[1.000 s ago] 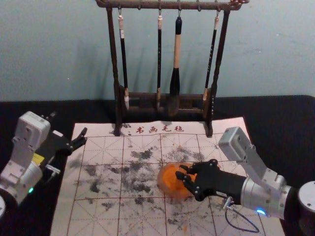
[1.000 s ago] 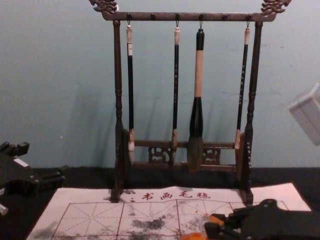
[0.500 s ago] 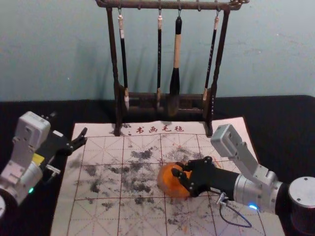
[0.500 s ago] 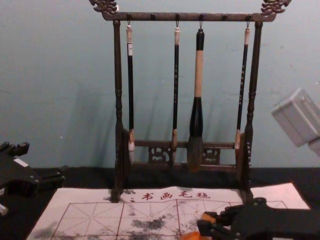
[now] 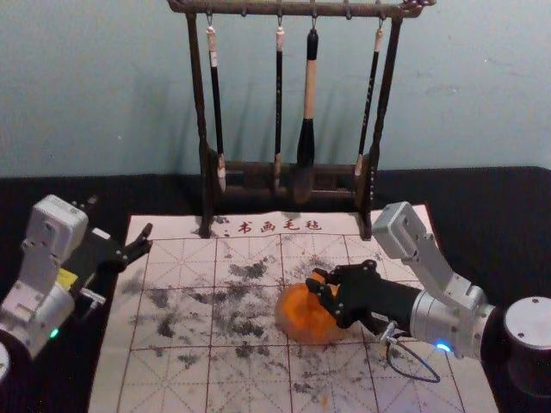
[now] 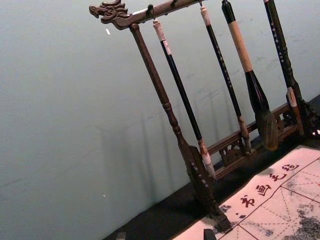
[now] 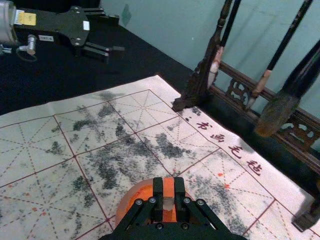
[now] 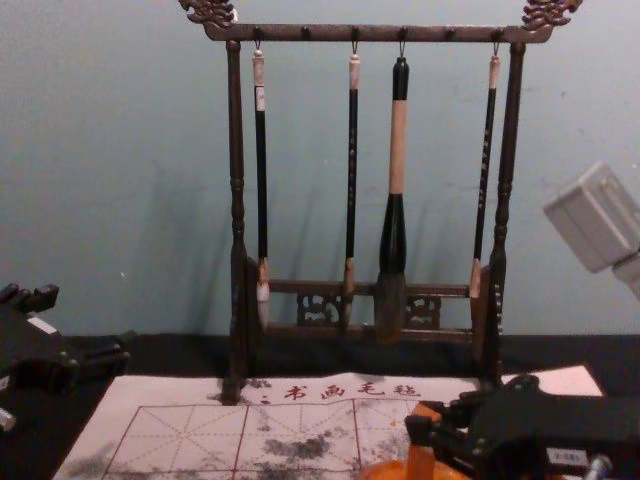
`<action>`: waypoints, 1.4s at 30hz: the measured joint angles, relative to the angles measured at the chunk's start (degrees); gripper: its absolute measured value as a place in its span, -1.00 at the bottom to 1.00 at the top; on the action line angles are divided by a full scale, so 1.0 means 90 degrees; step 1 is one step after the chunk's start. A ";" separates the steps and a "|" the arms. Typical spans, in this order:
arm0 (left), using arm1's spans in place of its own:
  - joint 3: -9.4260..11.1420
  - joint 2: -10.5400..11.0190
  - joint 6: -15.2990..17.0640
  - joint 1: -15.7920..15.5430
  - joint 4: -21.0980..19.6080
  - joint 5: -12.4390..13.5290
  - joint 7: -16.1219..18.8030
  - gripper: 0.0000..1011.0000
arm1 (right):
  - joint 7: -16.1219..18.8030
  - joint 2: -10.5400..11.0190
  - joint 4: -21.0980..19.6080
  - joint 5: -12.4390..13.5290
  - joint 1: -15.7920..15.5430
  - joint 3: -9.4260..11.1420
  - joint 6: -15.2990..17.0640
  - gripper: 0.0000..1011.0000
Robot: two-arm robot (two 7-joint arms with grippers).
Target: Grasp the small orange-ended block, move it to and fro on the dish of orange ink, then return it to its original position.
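Red "书画毛毡" (image 5: 280,227) heads the felt mat (image 5: 176,379); the right gripper's (image 5: 316,280) jaws pinch the orange, pale-tipped block (image 7: 168,188) over the ink dish (image 5: 297,325), left gripper (image 8: 91,318) parked leftward, spread.

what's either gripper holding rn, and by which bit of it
The right gripper holds the orange-ended block, pinched by opposite sides of its upper part. The left gripper holds nothing.

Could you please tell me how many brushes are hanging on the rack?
4, hung along the rack: a thin brush at the left end, a second near the middle, the thick brush just right of that, and another at the right end.
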 joint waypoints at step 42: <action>0.0000 0.0000 0.0000 0.0000 0.0000 0.0000 0.0000 0.98 | 0.0159 0.0481 -0.0598 0.0207 -0.0472 0.0174 0.0127 -0.84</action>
